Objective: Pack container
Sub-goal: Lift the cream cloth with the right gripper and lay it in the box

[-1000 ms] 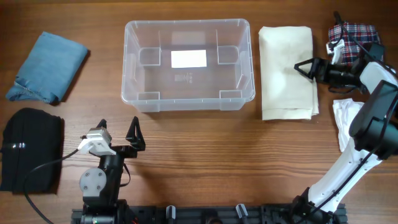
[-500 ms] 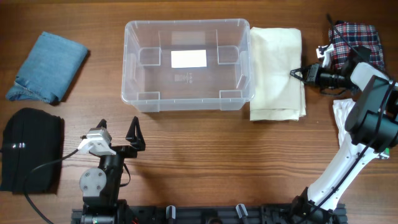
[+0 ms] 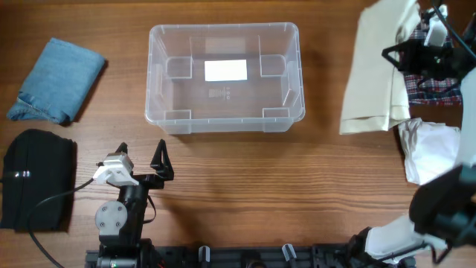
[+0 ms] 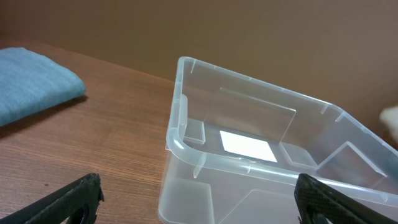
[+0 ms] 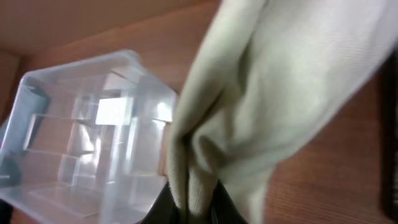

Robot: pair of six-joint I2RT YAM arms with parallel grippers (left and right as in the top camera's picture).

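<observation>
The clear plastic container stands empty at the table's middle back, a white label on its base; it also fills the left wrist view and shows at left in the right wrist view. My right gripper is shut on the cream cloth, which hangs lifted off the table to the right of the container. In the right wrist view the cream cloth is pinched between the fingers. My left gripper rests open near the front edge, nothing between its fingers.
A blue folded cloth lies at the back left, with a black cloth in front of it. At the right, a plaid cloth and a white cloth lie near the right arm.
The right gripper closed on the cream cloth and lifted it off the table, up and to the right. The left arm stayed still.
</observation>
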